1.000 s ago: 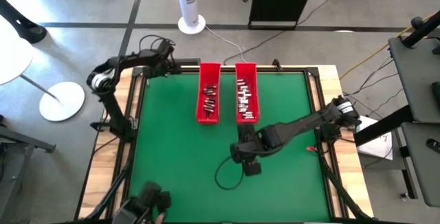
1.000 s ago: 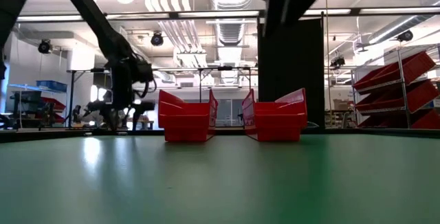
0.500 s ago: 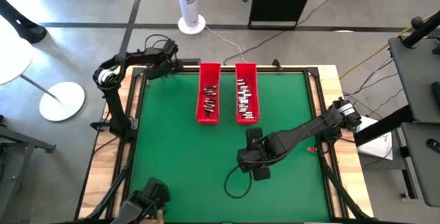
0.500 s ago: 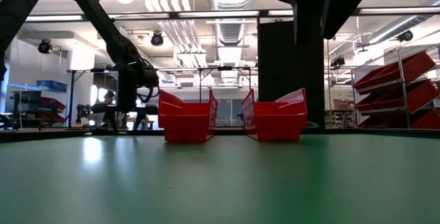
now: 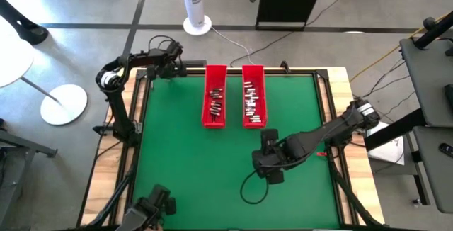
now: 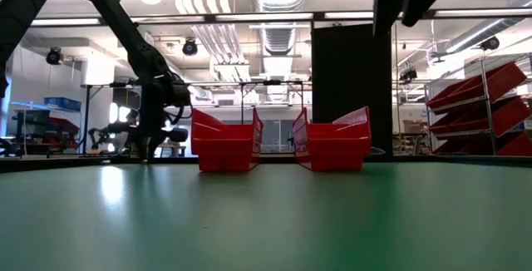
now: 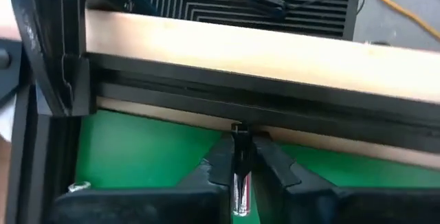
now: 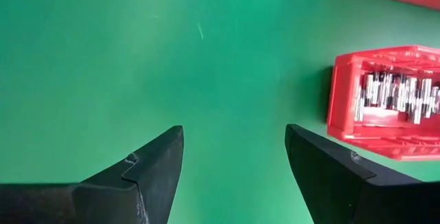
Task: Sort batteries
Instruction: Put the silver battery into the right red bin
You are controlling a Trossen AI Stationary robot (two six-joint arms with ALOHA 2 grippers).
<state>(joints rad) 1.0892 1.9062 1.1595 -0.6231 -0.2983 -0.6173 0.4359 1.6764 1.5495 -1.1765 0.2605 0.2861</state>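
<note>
Two long red trays (image 5: 215, 105) (image 5: 253, 104) stand side by side at the table's far middle, each holding several small silvery batteries (image 8: 395, 97). My left gripper (image 5: 172, 69) is at the far left corner of the green mat, close to the table's black rail (image 7: 227, 93), shut on one small battery (image 7: 239, 176) with a dark and a silvery part. In the low view it (image 6: 150, 150) reaches down to the mat, left of the trays. My right gripper (image 8: 234, 155) hangs open above the mat, nearer than the right tray (image 8: 385, 107), with nothing between its fingers. My left gripper pinches the battery's sides (image 7: 239, 183) between its two fingers (image 7: 218, 163). The fingers come steeply from above, and the battery lies along them. Its dark end (image 7: 239, 138) sticks out past the fingertips toward the rail. I cannot tell whether it touches the mat.
A small silvery thing (image 7: 78, 186) lies on the mat near the left gripper. A loop of black cable (image 5: 255, 188) hangs under the right arm. The wooden frame (image 7: 275, 49) and black rail bound the far edge. Bare mat (image 5: 177, 160) spreads over the near half.
My left gripper has shut at the far left corner; in the low view its fingertips have drawn together. My right gripper has moved toward the table's right edge, staying high above the mat and open.
</note>
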